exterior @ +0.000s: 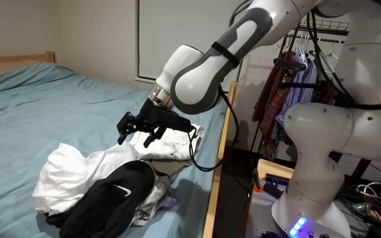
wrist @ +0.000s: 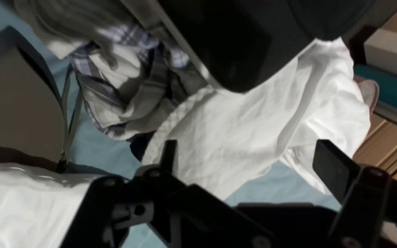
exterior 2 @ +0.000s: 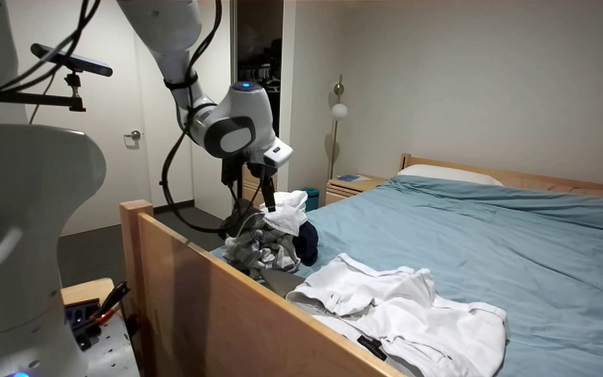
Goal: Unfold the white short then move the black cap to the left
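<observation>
In an exterior view, the white shorts (exterior: 68,178) lie crumpled at the lower left, heaped in soft folds. The black cap (exterior: 107,205) lies at the bottom of the frame, overlapping their lower right edge (a small white swoosh shows on it), its rounded end toward the upper right. In the wrist view, the shorts fill the middle, flatter at left, bunched at right.

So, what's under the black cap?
In the wrist view, the black cap partly covers plaid cloth and a white garment; both show past its edge. Whatever lies beneath its middle is hidden.
</observation>
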Robot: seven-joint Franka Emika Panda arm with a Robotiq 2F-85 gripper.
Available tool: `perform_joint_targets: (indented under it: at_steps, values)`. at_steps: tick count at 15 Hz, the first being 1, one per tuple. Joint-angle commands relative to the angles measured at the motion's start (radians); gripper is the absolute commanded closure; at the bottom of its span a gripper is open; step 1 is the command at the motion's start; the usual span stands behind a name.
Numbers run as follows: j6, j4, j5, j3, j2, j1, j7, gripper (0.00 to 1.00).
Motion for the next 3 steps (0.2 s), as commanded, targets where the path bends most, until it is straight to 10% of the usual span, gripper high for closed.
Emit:
perform_joint_targets:
  at_steps: [1, 3]
  values:
    - [-0.031, 0.0, -0.018, 0.019, -0.008, -0.023, -0.004, 0.0]
    - [-0.047, 0.0, -0.025, 0.033, -0.017, -0.042, -0.018, 0.0]
